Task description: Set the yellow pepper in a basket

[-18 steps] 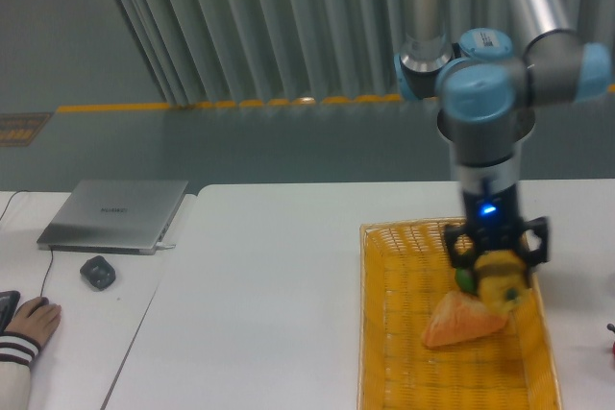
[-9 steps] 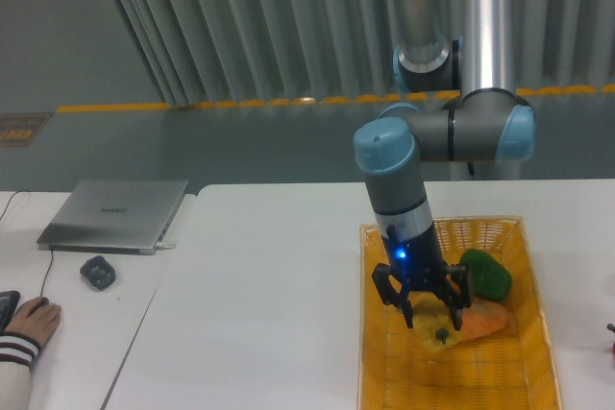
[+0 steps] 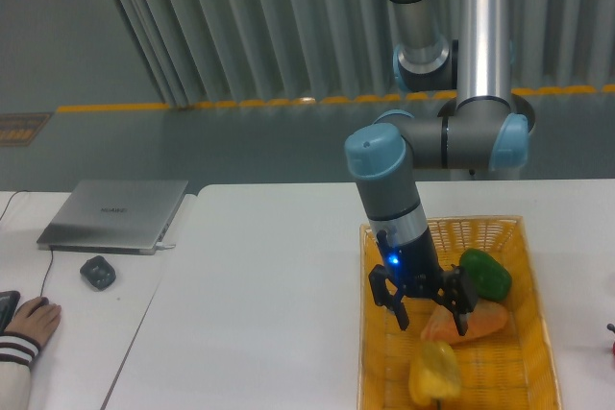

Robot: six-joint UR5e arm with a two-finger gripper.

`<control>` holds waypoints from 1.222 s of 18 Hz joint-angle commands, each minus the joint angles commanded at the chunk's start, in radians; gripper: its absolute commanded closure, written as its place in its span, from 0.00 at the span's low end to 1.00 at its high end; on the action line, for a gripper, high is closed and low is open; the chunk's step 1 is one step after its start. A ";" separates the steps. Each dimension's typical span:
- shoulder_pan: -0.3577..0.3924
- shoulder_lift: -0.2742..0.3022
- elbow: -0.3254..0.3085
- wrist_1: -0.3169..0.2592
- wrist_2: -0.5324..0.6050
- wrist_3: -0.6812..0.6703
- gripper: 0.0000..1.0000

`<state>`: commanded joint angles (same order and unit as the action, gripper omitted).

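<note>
Gripper (image 3: 429,315): fingers spread apart, nothing between them; hangs low over the basket's left-middle portion, blue status light lit just above it on the wrist.

Item 1 – yellow pepper (image 3: 434,373): just below the gripper, slightly toward the camera; lies free on the weave inside the basket, apart from both fingers. Stem not discernible at this res.

Item 2 – basket (image 3: 535,302): directly under the gripper, extends right of it and toward the camera; bottom edge cropped by frame. Holds all three food items.

Item 3 – green pepper (image 3: 486,274): right of gripper and farther from the camera, inside basket near its far end.

Item 4 – orange-tan bread-like wedge (image 3: 480,321): immediately right of gripper, partly behind the right finger; whether they touch, can't tell.

Misc., well left of gripper on the table (image 3: 269,276): laptop (image 3: 115,215), closed; small dark mouse (image 3: 97,271) w/ cable; a person's hand (image 3: 32,318) at the frame's left edge.

Task status (judgement): essentially done. Pepper is in the basket and unheld, so the pick, carry and release steps look complete. Remaining: arm to lift clear and retract, approx. straight up to avoid nudging wedge or pepper. Risk minor: pepper sits near the basket's near-left area but well inside the rim; appears settled.
</note>
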<state>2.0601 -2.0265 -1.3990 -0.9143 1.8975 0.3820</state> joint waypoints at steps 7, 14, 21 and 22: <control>0.138 0.092 -0.046 -0.040 -0.104 0.136 0.00; 0.330 0.178 -0.106 -0.112 -0.262 0.492 0.00; 0.529 0.206 -0.118 -0.290 -0.284 0.990 0.00; 0.552 0.207 -0.121 -0.317 -0.282 1.058 0.00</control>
<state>2.6121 -1.8193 -1.5201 -1.2315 1.6153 1.4397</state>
